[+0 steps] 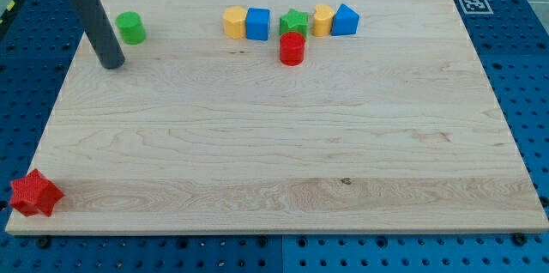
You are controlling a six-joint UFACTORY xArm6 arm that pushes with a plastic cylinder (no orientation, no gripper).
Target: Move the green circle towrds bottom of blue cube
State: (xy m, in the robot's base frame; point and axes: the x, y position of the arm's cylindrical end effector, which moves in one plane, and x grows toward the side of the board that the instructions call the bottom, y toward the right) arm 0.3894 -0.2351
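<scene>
The green circle [130,27] is a short green cylinder near the view's top left of the wooden board [283,144]. The blue cube [257,24] sits in a row of blocks at the view's top centre, well to the right of the green circle. My tip [112,62] is the lower end of a dark rod. It rests on the board just below and to the left of the green circle, with a small gap between them.
In the row with the blue cube are a yellow block [233,22], a green star [293,23], another yellow block [322,20] and a blue triangular block [346,20]. A red cylinder [292,49] stands just below the star. A red star [34,194] lies at the bottom left corner.
</scene>
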